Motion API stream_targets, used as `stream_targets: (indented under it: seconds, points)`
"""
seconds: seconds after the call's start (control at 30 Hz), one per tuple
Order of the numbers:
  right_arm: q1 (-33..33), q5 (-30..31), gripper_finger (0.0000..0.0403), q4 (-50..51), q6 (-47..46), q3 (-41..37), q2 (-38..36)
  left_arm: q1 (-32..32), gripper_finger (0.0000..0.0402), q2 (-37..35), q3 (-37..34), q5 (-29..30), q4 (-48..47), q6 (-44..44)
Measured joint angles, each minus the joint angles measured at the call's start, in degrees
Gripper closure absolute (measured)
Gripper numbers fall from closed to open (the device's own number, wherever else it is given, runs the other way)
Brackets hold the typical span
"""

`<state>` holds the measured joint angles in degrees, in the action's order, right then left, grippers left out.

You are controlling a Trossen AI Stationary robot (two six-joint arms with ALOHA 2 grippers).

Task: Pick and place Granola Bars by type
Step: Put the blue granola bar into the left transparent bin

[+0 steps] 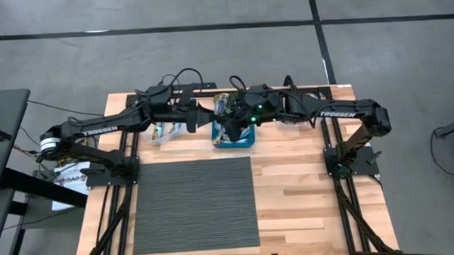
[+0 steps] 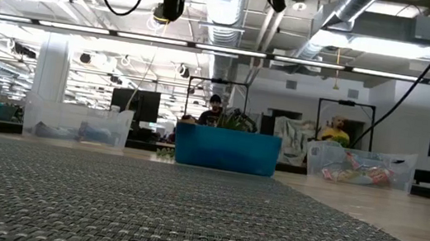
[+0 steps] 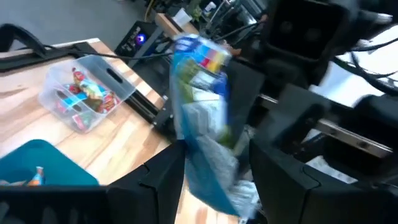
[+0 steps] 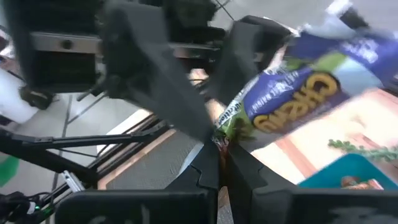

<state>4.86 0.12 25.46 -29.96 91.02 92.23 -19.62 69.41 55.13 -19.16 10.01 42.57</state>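
One granola bar in a blue-and-green wrapper is held in the air above the blue bin, where the two arms meet. My left gripper has a finger on each side of it. My right gripper is shut on one of its ends. In the high view the bar is a small bright patch between the two wrists. More bars lie in the blue bin. Red-wrapped bars fill a clear bin. In the low view my left gripper shows at the picture's top edge, and my right gripper is out of view. My left gripper has the bar's lower part between its two fingers, the wrapper filling the gap from side to side. The bar stands up out of the fingers, lifted clear. My right gripper pinches the bar's crimped end between its fingertips. The rest of the bar slants away from them, clear of the table.
Three bins stand in a row near the table's far edge: a clear one with blue bars, the blue bin with a green plant figure, and a clear one with red bars. A grey ribbed mat covers the near middle. People show in the room behind.
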Motion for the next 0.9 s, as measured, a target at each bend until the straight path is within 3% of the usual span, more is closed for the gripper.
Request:
stream_targets:
  seconds: [0.23,0.33,0.5,0.63,0.9]
  points:
    - [-0.3,-0.4,0.0403,-0.9,0.0,0.0,0.0,-0.4,0.0240,0.9,0.0,1.1,0.1,-0.8]
    - [-0.2,-0.4,0.0401,-1.0,0.0,0.0,0.1,-0.5,0.0275,1.1,0.0,1.4,-0.1,-1.3]
    - [-0.2,0.0,0.0382,-0.7,0.0,0.0,0.1,-0.4,0.0373,1.1,0.0,1.8,0.2,-4.2]
    - [-0.2,0.2,0.0355,0.4,0.1,0.0,0.1,-0.4,0.0385,1.1,0.0,3.2,-1.7,-4.7]
    - [-0.3,-0.3,0.0282,16.1,0.7,0.0,0.0,-1.0,0.0395,0.0,0.8,16.0,-25.4,-8.8]
